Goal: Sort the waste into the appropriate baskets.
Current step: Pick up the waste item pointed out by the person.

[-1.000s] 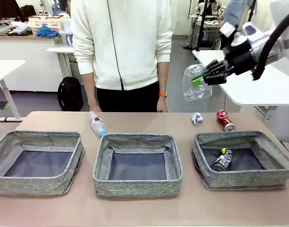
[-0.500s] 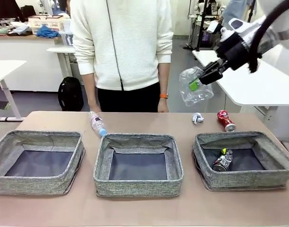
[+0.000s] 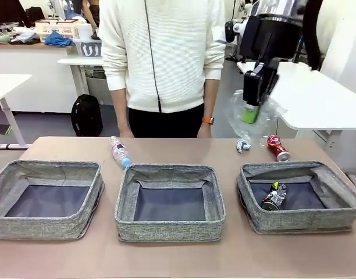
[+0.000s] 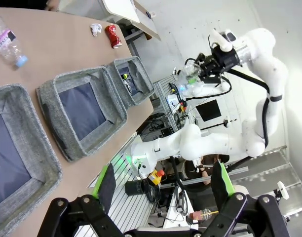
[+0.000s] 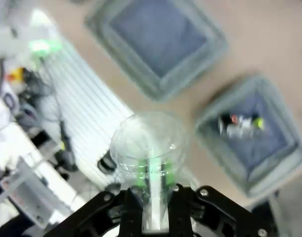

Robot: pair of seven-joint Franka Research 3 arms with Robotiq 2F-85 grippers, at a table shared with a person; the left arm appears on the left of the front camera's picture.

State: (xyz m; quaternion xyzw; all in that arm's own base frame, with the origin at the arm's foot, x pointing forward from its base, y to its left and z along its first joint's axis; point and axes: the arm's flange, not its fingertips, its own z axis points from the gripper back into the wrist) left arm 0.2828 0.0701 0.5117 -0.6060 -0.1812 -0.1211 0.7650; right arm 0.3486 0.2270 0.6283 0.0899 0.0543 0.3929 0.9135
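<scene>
The clear plastic cup [image 3: 264, 121] hangs in the air above the near edge of the counter [image 3: 178, 256], pinched at its wall by the right hand [image 3: 249, 115], whose fingers are clenched on it. In the front view it sits just above the white crumpled paper wad [image 3: 242, 145] and the crushed red can [image 3: 277, 147], both lying on the counter behind the right grey woven-fabric basket [image 3: 300, 168]. That basket holds the crushed dark can [image 3: 274, 196]. The middle grey woven-fabric basket [image 3: 166, 171] and the left grey woven-fabric basket [image 3: 50, 168] show bare dark bottoms. The small clear plastic bottle with blue cap [image 3: 118, 151] lies on its side behind the gap between those two. A person in a white sweater [image 3: 166, 58] stands at the far edge, just left of the cup, an orange band [image 3: 207, 121] on one wrist.

The left hand [image 4: 163, 185] is released, its green-padded fingers spread wide and grasping nothing, well off the counter's near side.

The right hand's fingers cover part of the cup's wall. The right wrist view is blurred: the cup [image 5: 148, 143] reads as a pale ring over the right hand [image 5: 152, 170], with two baskets below it.
</scene>
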